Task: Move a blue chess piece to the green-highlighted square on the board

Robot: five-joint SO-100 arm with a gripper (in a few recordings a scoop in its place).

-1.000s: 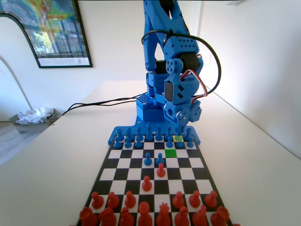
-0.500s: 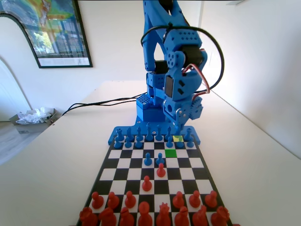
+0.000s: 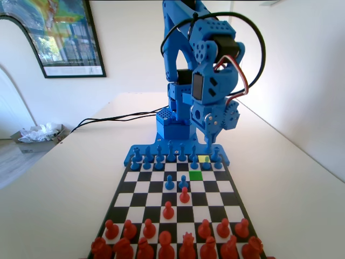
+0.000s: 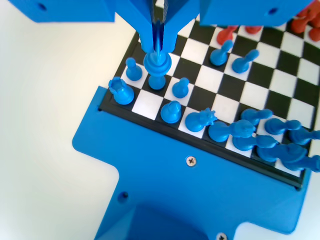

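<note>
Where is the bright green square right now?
In the fixed view, the green-highlighted square sits right of centre, just before the blue pawn row, beside an advanced blue pawn.

No text or label is legible anywhere.

tool (image 4: 157, 47) closed on blue chess piece (image 4: 157, 70), lifted above the board (image 4: 150, 105)

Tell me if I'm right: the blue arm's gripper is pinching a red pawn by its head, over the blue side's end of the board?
Not quite: the pawn is blue, not red. The wrist view shows the gripper shut on the head of the blue chess piece, over the blue side's end of the board.
</note>
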